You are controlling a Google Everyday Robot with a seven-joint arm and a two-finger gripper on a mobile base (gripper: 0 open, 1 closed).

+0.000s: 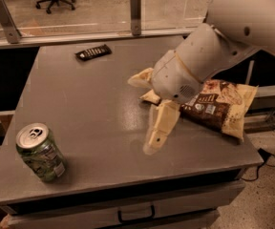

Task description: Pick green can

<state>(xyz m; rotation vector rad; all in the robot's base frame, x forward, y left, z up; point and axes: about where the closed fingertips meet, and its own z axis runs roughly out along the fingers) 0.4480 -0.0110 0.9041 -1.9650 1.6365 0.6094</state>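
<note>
Camera view is showing the end effector (155, 137) hanging just left of the brown snack bag (214, 106), holding nothing; it is fully open. The green can (39, 152) is standing well left of the bag, near the bench's (104, 104) front-left corner, with bare surface lying between.

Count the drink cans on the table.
1. The green can stands at the table's corner, lower left in view, apart from the hand hovering mid-table by the snack bag. The arm could hide others.
</note>
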